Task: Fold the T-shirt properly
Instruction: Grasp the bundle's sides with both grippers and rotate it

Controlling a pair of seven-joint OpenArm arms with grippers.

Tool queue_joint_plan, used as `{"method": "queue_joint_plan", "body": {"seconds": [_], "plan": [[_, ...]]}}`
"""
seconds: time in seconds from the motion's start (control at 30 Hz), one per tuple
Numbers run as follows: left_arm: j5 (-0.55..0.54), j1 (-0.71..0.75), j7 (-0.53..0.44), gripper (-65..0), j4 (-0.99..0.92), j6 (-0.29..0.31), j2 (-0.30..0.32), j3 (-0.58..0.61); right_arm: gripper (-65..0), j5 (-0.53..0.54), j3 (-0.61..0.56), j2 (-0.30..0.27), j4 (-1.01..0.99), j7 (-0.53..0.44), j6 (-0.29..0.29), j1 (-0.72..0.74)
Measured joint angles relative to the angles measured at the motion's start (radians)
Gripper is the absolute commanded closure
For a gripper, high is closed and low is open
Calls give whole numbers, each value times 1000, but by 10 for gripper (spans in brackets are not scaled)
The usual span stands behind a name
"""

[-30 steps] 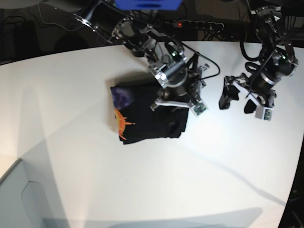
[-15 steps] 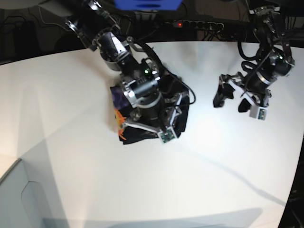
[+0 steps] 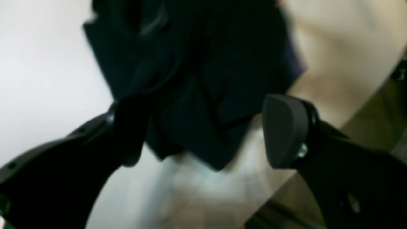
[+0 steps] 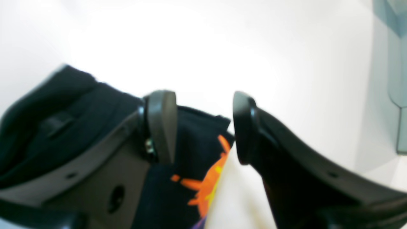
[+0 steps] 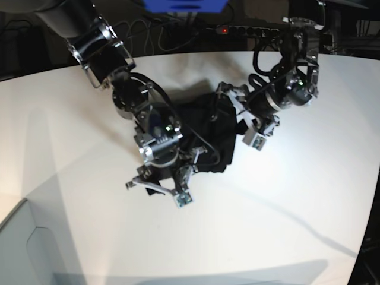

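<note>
The black T-shirt [image 5: 212, 145] lies folded into a small bundle in the middle of the white table [image 5: 285, 196]. My right gripper [image 5: 157, 185] hovers open over its near left corner. In the right wrist view the right gripper [image 4: 203, 127] straddles the T-shirt's [image 4: 194, 149] edge where the orange print shows, with nothing pinched between its fingers. My left gripper [image 5: 230, 110] reaches in at the shirt's far right edge. Seen blurred from the left wrist, the left gripper [image 3: 206, 133] is wide open, with a corner of the T-shirt [image 3: 197, 79] lying between and beyond its fingers.
A power strip [image 5: 249, 29] and cables run along the dark back edge of the table, and a blue object [image 5: 184, 5] sits at the top. A pale grey box [image 5: 24, 249] stands at the lower left, also seen as the grey box [image 4: 397, 79] in the right wrist view.
My right arm has swept from the shirt's right side across it to its near left corner. My left arm has come in from the far right to the shirt's right edge.
</note>
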State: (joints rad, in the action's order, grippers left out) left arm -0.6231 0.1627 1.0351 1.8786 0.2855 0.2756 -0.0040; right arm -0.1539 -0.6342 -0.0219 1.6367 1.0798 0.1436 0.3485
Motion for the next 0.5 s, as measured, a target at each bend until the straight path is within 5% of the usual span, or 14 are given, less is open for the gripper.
{"method": "queue_joint_plan", "body": {"seconds": [0.13,0.27,0.33,0.5], "plan": [[36,-2,-5,-541,-115,-4,-27,1,-297,2,1,3,-95,-47,-8,43],[35,-11,-73,-541,-158,-5,-33,0,-295,3,152,42,-245,-139,-149,41],[35,-20,-76,-541,-167,-5,-35,2,-294,1,243,52,-288,-167,-174,32],[35,-60,-83,-541,-220,-5,-35,4,-294,-6,276,27,-310,-203,-185,16]]}}
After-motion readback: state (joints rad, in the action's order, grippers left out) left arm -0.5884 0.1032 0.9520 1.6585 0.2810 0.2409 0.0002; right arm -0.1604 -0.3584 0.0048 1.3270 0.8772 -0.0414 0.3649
